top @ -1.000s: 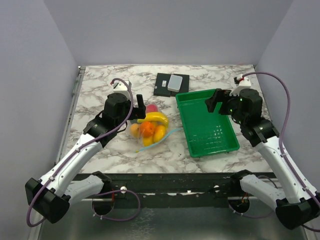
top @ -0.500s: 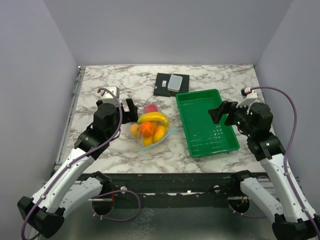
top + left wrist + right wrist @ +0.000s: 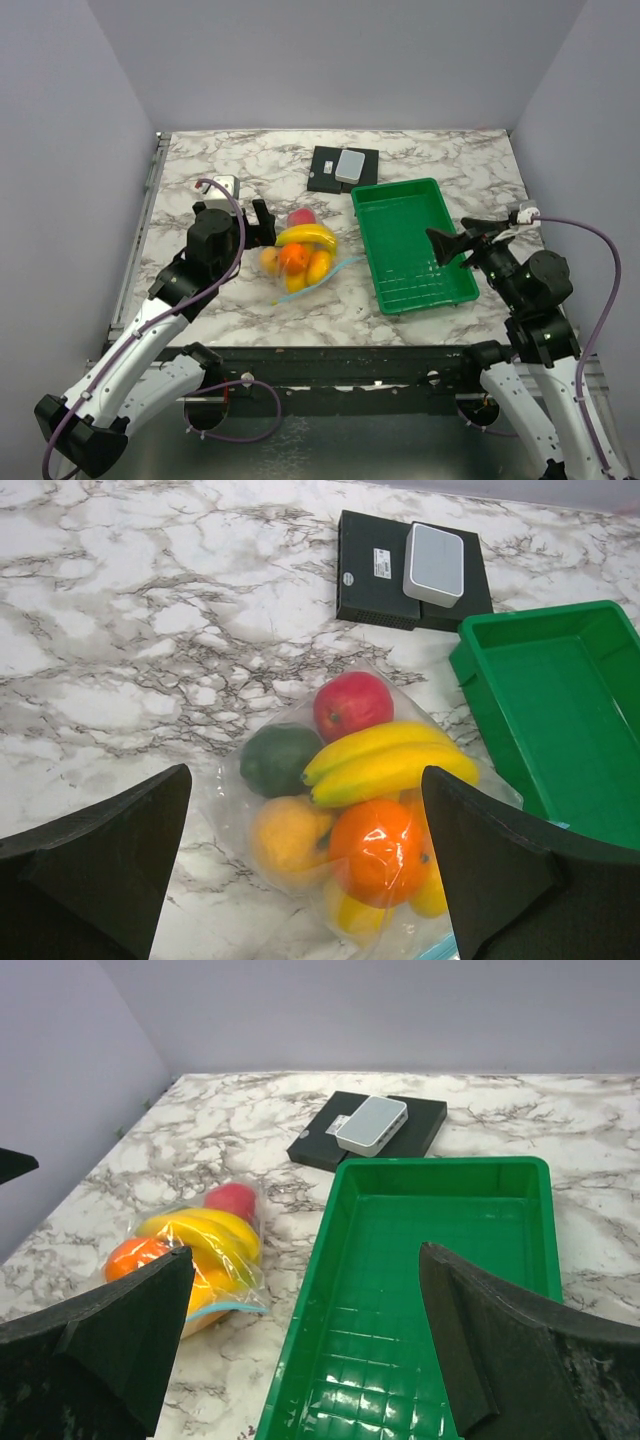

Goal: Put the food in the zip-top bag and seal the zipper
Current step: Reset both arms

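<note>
The food (image 3: 380, 765) lies bunched inside the zip-top bag (image 3: 232, 815), just left of the green tray (image 3: 395, 190), so loading looks finished. The left hand (image 3: 263, 222) and right hand (image 3: 450, 238) hang open, empty.

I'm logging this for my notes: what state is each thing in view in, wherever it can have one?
Clear soft plastic zip-top bag: lying down, filled.
Light-blue zipper strip: cannot tell whether it is sealed.
Small toy fruits: inside the bag.
Green plastic tray: upright, empty.
Left gripper: open, holding nothing.
Right gripper: open, holding nothing.
</note>
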